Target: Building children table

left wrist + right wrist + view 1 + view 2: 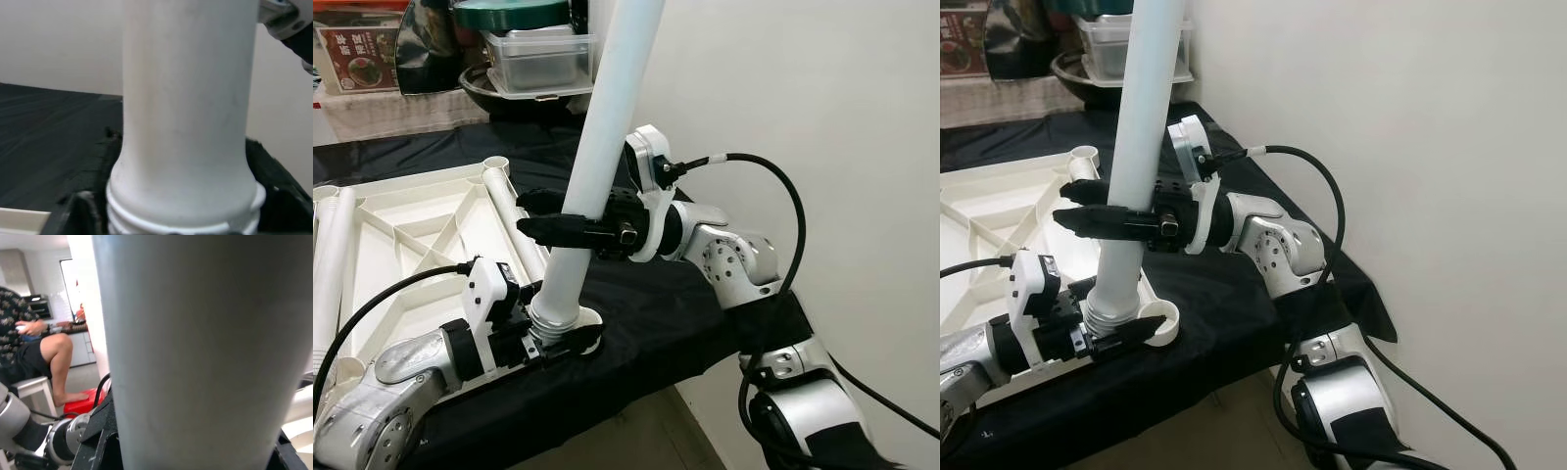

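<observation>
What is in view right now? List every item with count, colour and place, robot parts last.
White plastic table leg tube: one, white, standing tilted with its threaded end at the corner socket of the tabletop.
White plastic children's tabletop: one, white, lying underside up on the cloth.
Spare white leg tubes: at least two, white, lying on the tabletop.
Black cloth: one, black, covering the work surface.
Clear plastic storage boxes: a stack, clear, behind the tabletop.
Seated person: one, in the background of the right wrist view.
Left tool: black fingers at the leg's threaded base.
Right tool: black fingers clamped around the leg midway up.
</observation>
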Motion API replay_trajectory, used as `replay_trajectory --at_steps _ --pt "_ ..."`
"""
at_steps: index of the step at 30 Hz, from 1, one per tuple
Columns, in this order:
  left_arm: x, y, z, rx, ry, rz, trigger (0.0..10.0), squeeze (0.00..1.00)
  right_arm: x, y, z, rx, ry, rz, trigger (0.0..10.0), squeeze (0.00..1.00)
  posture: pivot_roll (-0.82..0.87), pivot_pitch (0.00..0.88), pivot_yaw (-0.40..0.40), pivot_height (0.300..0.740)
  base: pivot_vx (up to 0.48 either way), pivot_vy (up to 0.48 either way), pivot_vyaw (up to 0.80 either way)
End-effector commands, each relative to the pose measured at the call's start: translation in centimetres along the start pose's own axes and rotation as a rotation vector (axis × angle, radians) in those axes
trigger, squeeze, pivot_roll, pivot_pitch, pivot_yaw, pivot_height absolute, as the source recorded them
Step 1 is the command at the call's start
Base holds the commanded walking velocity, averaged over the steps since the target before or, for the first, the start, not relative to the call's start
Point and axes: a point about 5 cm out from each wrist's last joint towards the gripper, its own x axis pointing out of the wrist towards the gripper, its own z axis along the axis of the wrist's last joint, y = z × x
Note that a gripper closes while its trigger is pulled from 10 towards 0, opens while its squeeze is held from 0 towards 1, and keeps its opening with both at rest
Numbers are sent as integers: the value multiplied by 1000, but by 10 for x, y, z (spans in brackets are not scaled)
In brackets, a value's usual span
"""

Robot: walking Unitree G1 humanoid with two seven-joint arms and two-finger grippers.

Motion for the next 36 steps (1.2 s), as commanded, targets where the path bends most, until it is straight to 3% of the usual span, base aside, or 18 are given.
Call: replay_trajectory --at_steps 1,6,7,8,9,11,12,13,17,18,19,27,31,32,35,36 --pt "8 -6 1 4 -24 -39 0 0 15 8 -1 5 -33 67 10000 0 106 0 -65 740 0 0 0" --pt "7 -10 -3 -1 -17 -64 0 0 15 8 0 7 -43 48 10000 0 101 0 -63 740 0 0 0" --pt "7 -11 -5 1 -9 -65 0 0 15 2 2 9 -61 -28 10000 0 100 0 -66 740 0 0 0" --pt "7 -11 -5 1 -9 -65 0 0 15 2 2 9 -61 -28 10000 0 100 0 -66 740 0 0 0" --pt "7 -12 -6 3 -2 -64 0 0 14 -3 3 12 -75 -83 10000 988 102 0 -70 740 0 0 0" --pt "7 -12 -6 3 -2 -64 0 0 14 -3 3 12 -75 -83 10000 988 102 0 -70 740 0 0 0" --pt "8 -10 -6 24 12 -47 5294 0 12 -14 4 13 -102 -209 10000 1000 105 0 -72 740 0 0 0" --pt "9 -8 -6 47 21 -27 10000 0 10 -22 4 14 -115 -322 10000 1000 104 0 -72 740 0 0 0" --pt "9 -6 -5 72 27 -6 10000 0 7 -30 4 14 -122 -425 10000 1000 104 0 -72 740 0 0 0" --pt "13 15 -5 173 74 197 10000 0 -3 -39 3 71 -171 -634 10000 0 98 0 -69 740 0 0 0" --pt "14 24 -6 222 99 284 10000 0 -6 -40 1 93 -184 -690 10000 0 98 0 -69 740 0 0 0" --pt "27 39 -13 364 213 452 10000 0 5 -26 -17 192 -205 -713 10000 0 82 0 -63 740 0 0 0" --pt "32 39 -17 368 217 461 10000 0 10 -25 -21 246 -236 -714 10000 0 81 0 -64 740 0 0 0" --pt "39 35 -21 353 207 449 10000 0 16 -24 -24 316 -285 -714 10000 0 82 0 -65 740 0 0 0" --pt "45 32 -22 345 196 439 10000 0 19 -24 -26 344 -312 -734 10000 0 82 0 -65 740 0 0 0" --pt "52 27 -21 336 180 425 10000 0 22 -24 -27 356 -337 -761 5451 0 82 0 -65 740 0 0 0"
